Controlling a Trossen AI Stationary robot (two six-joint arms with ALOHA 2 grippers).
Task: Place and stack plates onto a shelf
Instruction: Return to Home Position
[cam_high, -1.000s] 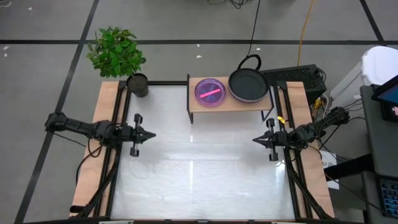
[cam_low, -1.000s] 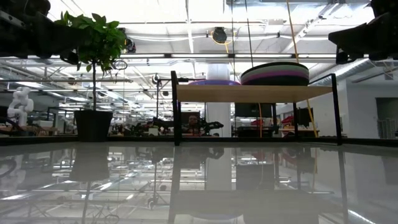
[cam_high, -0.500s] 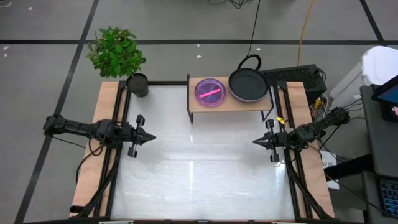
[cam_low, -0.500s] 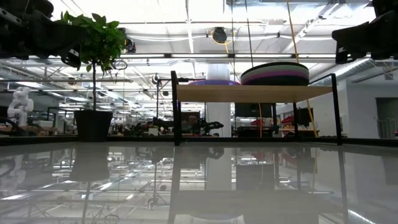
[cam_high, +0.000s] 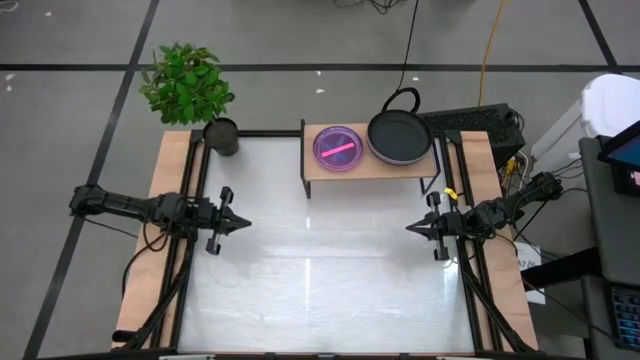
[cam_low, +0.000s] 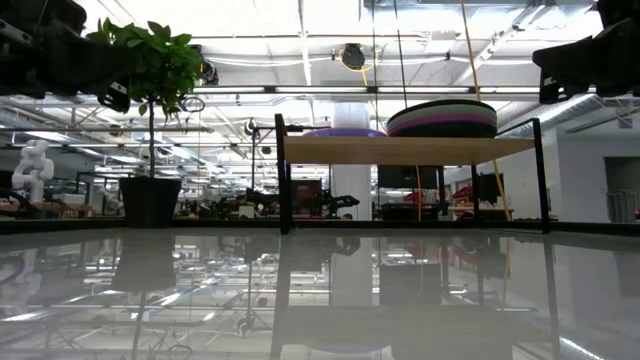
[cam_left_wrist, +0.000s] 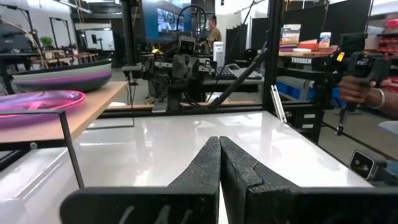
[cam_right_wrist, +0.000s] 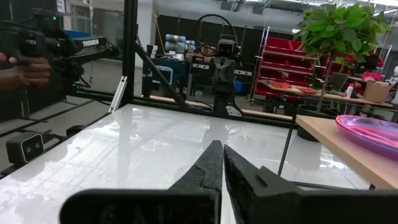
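Plates (cam_low: 441, 118) sit in two piles on the shelf (cam_high: 368, 171), at the upper middle of the top picture. The pink pile (cam_high: 337, 148) is on the shelf's left part, with a pink and purple plate on top. The dark pile (cam_high: 400, 137) sits just beside it on the right part. From the low camera it looks taller, with several coloured rims.

No plate shows on the white desk (cam_high: 320, 290). The left pincer (cam_high: 245, 222) hangs at the middle left, clenched and holding nothing. The right pincer (cam_high: 409, 227) hangs at the middle right, clenched and holding nothing too. Both are well apart from the shelf.

I think the stacking is done. Only parking the arms looks left.
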